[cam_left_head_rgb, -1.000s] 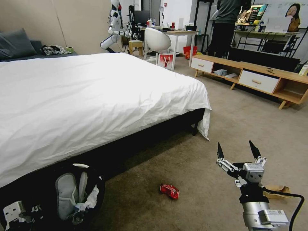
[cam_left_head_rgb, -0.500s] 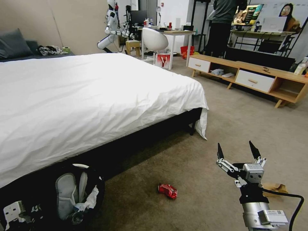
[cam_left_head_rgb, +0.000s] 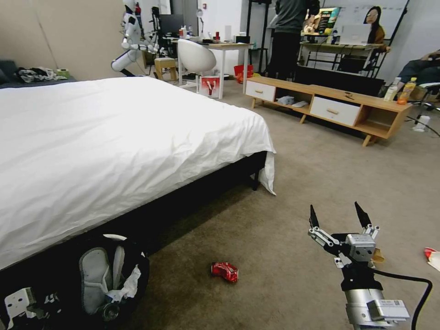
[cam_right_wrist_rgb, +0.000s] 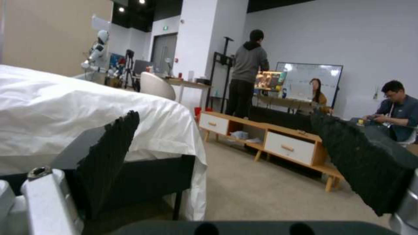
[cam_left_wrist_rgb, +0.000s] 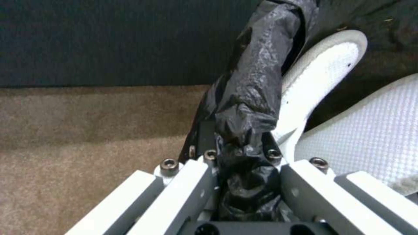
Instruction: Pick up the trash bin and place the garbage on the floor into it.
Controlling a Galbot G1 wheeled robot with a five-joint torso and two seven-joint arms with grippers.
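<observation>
The plain beige short-pile carpet floor [cam_left_head_rgb: 330,169] fills the lower and right parts of the head view, and a wide bed with a rumpled white sheet [cam_left_head_rgb: 114,137] on a dark frame takes up the left and centre. Across the upper right runs a long low wooden cabinet with white drawers [cam_left_head_rgb: 330,107]. At the lower left corner of the head view, just in front of the bed's dark edge, is the round trash bin lined with a glossy black plastic bag [cam_left_head_rgb: 114,275], tilted so that its mouth faces the camera, with a grey oval flap and crumpled white tissue inside. The left claw [cam_left_wrist_rgb: 244,169] is clamped on a bunched fold of the bin's black bag at the rim, as the left wrist view shows, the white rim just beside its fingers. The right claw [cam_left_head_rgb: 338,215] stands in the lower right of the head view above the carpet, its two black fingers spread wide apart and holding nothing. On the carpet at lower centre, between bin and right claw, lies a crushed red soda can [cam_left_head_rgb: 224,271]. A scrap of tan folded cardboard [cam_left_head_rgb: 378,256] shows just behind the right claw, and a red-and-white packet [cam_left_head_rgb: 433,257] lies at the right edge.
</observation>
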